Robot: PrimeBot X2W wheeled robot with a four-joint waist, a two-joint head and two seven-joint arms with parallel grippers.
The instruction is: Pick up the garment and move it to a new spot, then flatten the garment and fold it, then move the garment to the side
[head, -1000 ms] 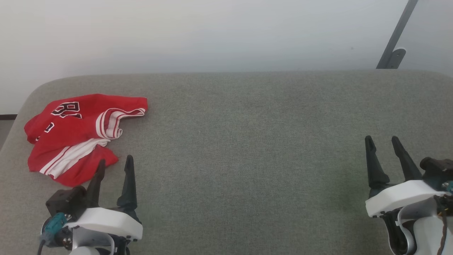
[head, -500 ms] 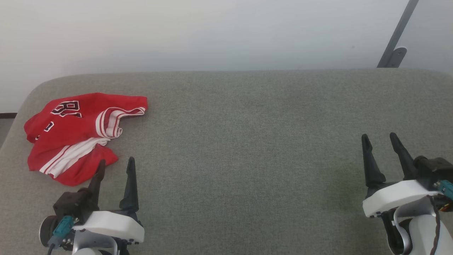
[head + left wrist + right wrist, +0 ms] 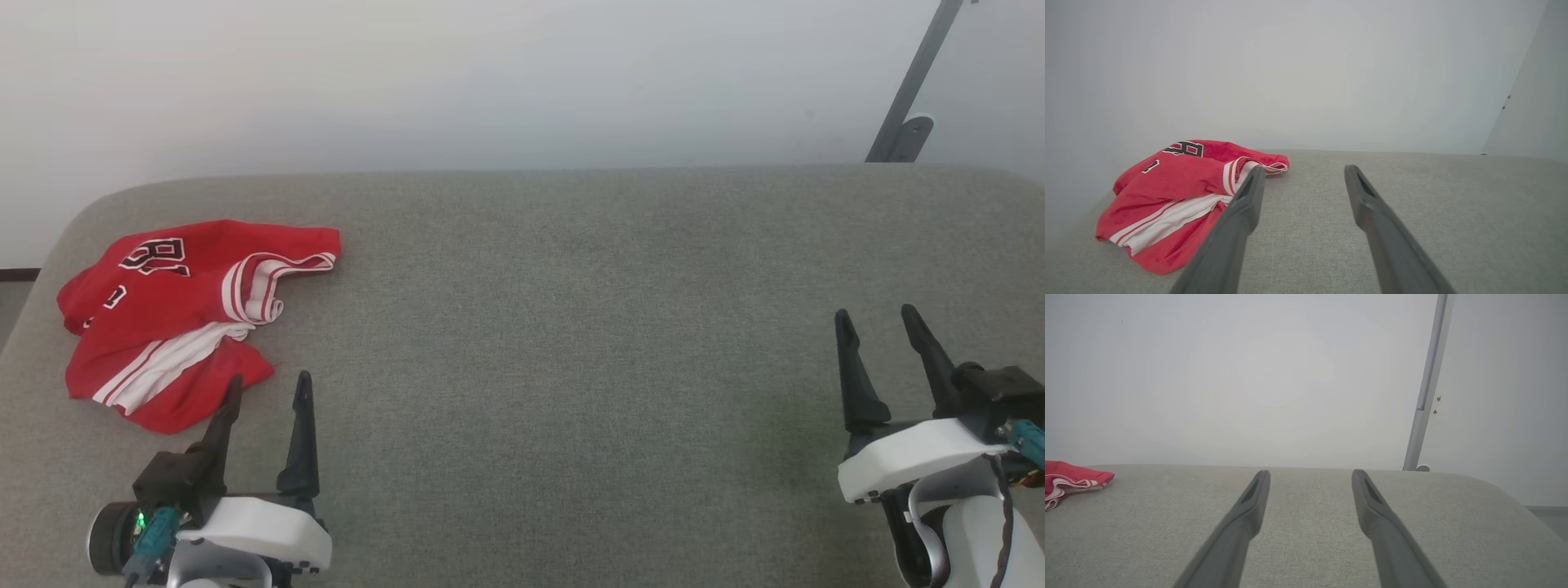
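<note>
Garment (image 3: 163, 318): red jersey w/ white-and-red striped trim, lying crumpled in a loose heap on the far-left part of the grey fabric counter (image 3: 555, 327), near its rounded left corner. Black white-outlined lettering shows on the top folds, only partly readable. A white striped band runs diagonally across the heap's middle, and one trimmed opening curls up on its right side.

Left gripper (image 3: 269, 378): at lower left of head view, fingers spread wide apart, nothing btw them. Its left fingertip sits just beside the garment's near-right edge; can't tell if it touches. In left wrist view the garment (image 3: 1175, 192) lies left of and beyond the left gripper (image 3: 1304, 169), w/ bare counter ahead btw the fingers.

Right gripper (image 3: 875, 312): at lower right, well apart from the garment, also wide open and empty, over bare counter. In right wrist view, the right gripper (image 3: 1310, 473) points at the counter's far edge, w/ the garment (image 3: 1069, 475) showing at far left.

Behind: plain white wall (image 3: 490, 82), slanted grey pole (image 3: 914, 82) at upper right.
</note>
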